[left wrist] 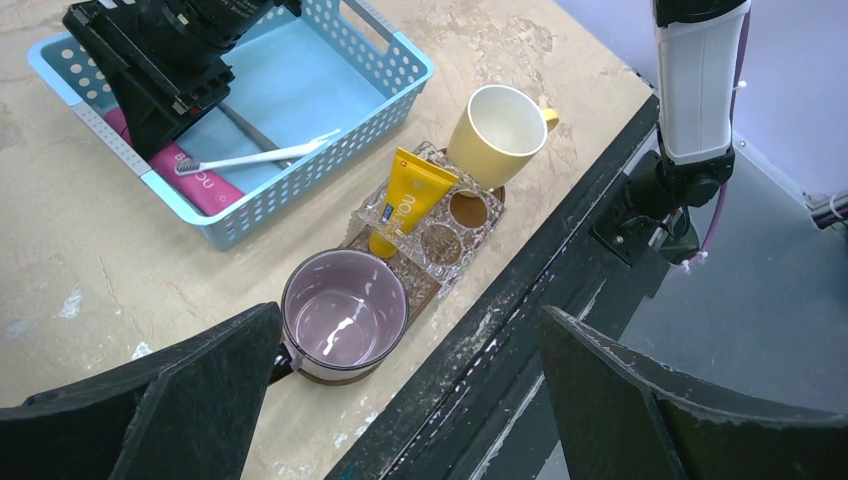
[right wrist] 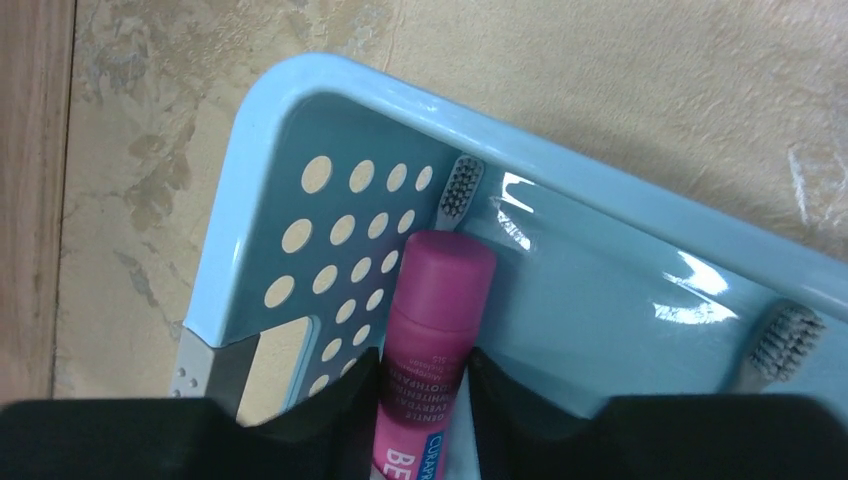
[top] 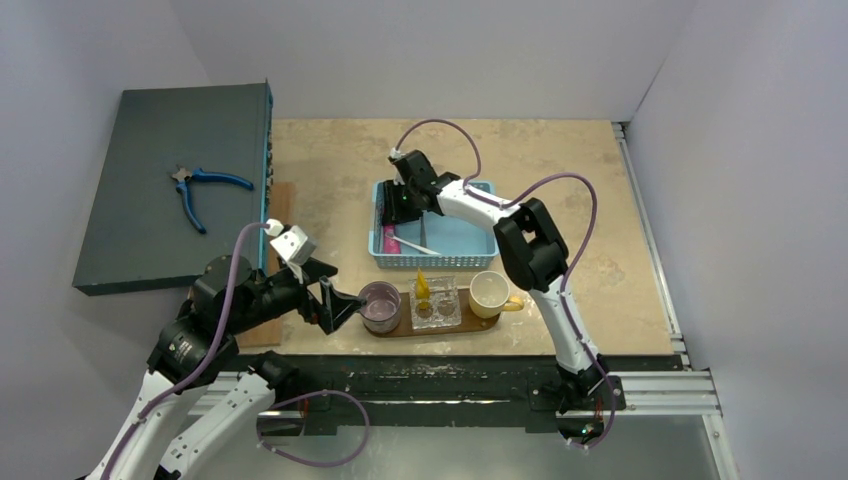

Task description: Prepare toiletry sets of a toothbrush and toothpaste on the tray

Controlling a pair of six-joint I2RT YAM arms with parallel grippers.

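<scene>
right claw (right wrist: pixel 425 400): in basket (left wrist: pixel 400 85), fingers (right wrist: pixel 300 430) flank pink tube (right wrist: pixel 437 300), grip unclear | left claw (left wrist: pixel 408 335): wide open, near purple mug (left wrist: pixel 343 318) at worktop (top: pixel 560 180) edge | yellow tube (left wrist: pixel 410 195): standing in glass holder (left wrist: pixel 450 235) on tray (left wrist: pixel 422 288) | toothbrush (left wrist: pixel 255 157): lying in basket

2 toothpaste tubes: yellow toothpaste tube (left wrist: pixel 405 200), pink toothpaste tube (right wrist: pixel 430 340). 3 toothbrushes: one toothbrush (right wrist: pixel 460 188), other toothbrush (right wrist: pixel 785 340), third toothbrush. 2 mugs: purple mug (left wrist: pixel 345 315), yellow mug (left wrist: pixel 495 135). 1 blue mesh basket (left wrist: pixel 400 75). 1 brown wooden tray (top: pixel 468 322). 1 clear glass holder (left wrist: pixel 450 235). 1 blue-handled pliers (top: pixel 190 185).
</scene>
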